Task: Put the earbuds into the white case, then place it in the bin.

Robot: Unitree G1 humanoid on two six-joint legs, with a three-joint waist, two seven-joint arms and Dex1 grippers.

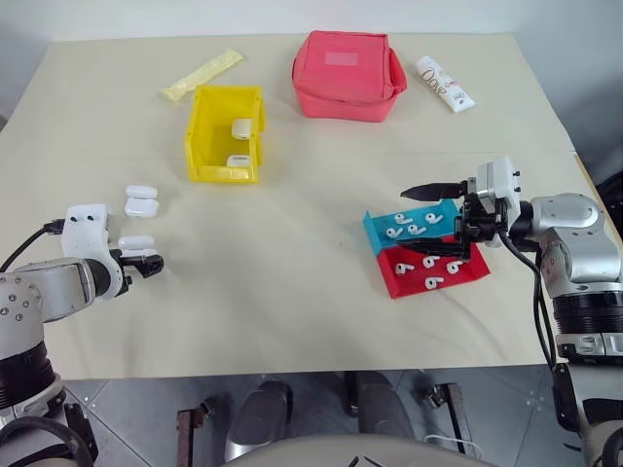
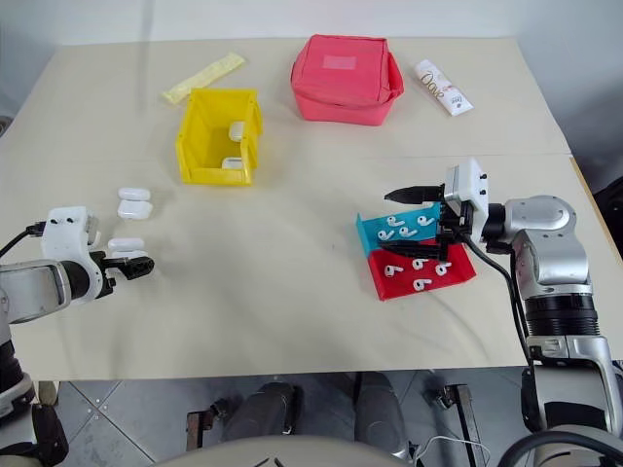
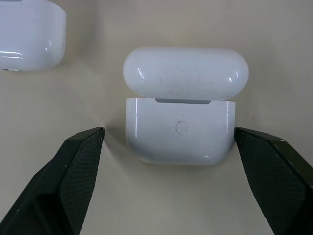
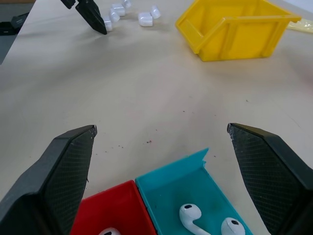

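Item: case (image 3: 180, 128), lid ajar, on counter (image 1: 292, 253) at my left, straight ahead between left hand (image 3: 168, 147) fingers, long axis spanning gap. Left hand wide open, empty, nearest. Right hand (image 1: 435, 206) wide open, empty, over trays holding earbuds (image 1: 409, 231). Bin (image 1: 226, 133) beyond case.

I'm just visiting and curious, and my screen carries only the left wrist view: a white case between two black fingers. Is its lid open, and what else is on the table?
Observer: The white case has its lid up, and the left gripper is open around it. Beyond it stands a yellow bin with two cases inside.
Operator: Where are the earbuds?
Observer: In a blue tray and a red tray on the robot's right side.
Operator: What's the other arm doing?
Observer: The right gripper is over those trays, open and holding nothing.
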